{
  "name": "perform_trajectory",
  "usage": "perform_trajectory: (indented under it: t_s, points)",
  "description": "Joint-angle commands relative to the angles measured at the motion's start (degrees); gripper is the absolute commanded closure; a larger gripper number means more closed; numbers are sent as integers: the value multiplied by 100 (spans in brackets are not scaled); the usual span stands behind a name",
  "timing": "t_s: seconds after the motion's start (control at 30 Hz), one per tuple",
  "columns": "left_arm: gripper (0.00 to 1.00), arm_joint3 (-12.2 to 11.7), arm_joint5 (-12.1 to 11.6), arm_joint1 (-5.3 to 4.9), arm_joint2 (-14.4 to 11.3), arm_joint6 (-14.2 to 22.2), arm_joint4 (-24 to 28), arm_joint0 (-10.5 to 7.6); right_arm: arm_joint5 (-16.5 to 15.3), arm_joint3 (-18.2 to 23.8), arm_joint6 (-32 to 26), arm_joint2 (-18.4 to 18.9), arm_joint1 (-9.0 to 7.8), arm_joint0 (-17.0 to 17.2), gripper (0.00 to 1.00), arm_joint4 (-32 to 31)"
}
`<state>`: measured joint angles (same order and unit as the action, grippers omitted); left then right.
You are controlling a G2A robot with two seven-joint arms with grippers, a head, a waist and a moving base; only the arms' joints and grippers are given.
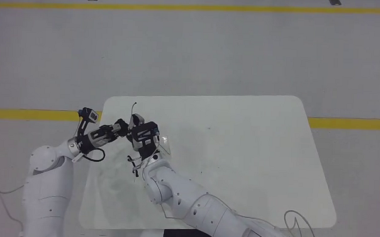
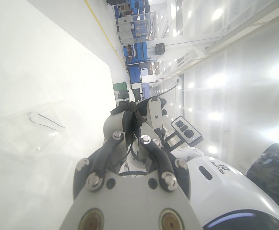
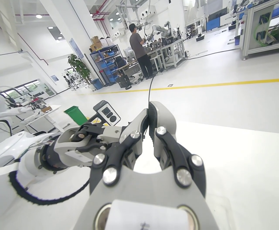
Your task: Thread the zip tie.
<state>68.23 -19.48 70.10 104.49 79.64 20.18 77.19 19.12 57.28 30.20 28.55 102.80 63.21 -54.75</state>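
Note:
A thin black zip tie stands up from between the fingertips of my right gripper, which is shut on it. In the top view the tie's free tip pokes up above both grippers at the left part of the white table. My left gripper has its black pads pressed together on a black bit of the tie, right against the right gripper's finger. The strap curves away beyond that finger. From above, the left gripper and right gripper touch tip to tip.
A clear plastic bag holding spare black ties lies flat on the table beside the grippers, also seen from above as a clear bag. The table's left edge is close by. Open tabletop stretches to the right.

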Motion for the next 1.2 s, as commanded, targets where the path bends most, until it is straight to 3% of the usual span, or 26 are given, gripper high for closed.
perform_trajectory:
  t_s: [0.0,1.17]
  points:
    - [100,0,0,0,0,0,0,0,-7,1,-22,9,-1,4,100,-6]
    - [100,0,0,0,0,0,0,0,-70,-14,-75,43,4,-1,100,-74]
